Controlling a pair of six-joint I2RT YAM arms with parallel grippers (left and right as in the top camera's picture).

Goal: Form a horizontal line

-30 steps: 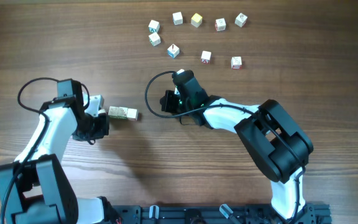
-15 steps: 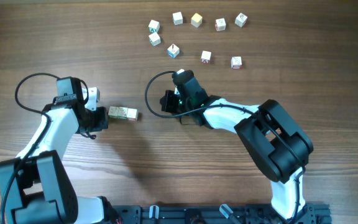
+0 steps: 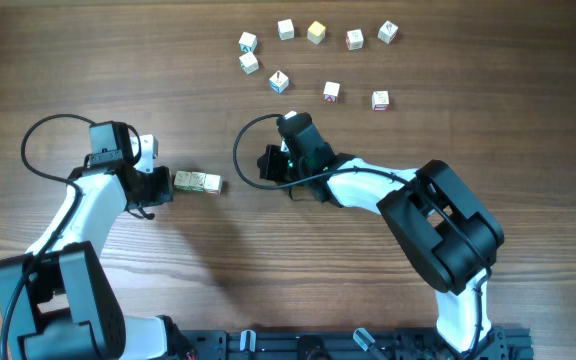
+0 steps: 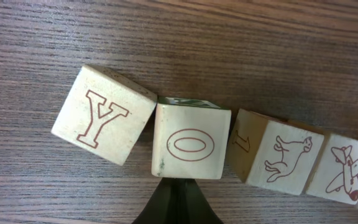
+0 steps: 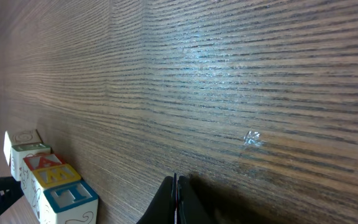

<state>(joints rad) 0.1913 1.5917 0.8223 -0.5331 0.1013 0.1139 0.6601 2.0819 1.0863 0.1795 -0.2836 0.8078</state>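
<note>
The horizontal line is a short row of whitish cubes left of centre. In the left wrist view it shows a Y cube turned askew, then an O cube, an animal cube and an airplane cube. My left gripper is shut and empty at the row's left end, its tip against the O cube's near side. My right gripper is shut and empty low over the wood, right of the row.
Several loose cubes of the same kind are scattered in an arc at the far side, the nearest one just beyond the right arm. The left arm's cable loops out to the left.
My left arm has swung a little toward the far side, bringing its shut gripper level with the row's left end. The visible cubes and the right arm have not moved.
</note>
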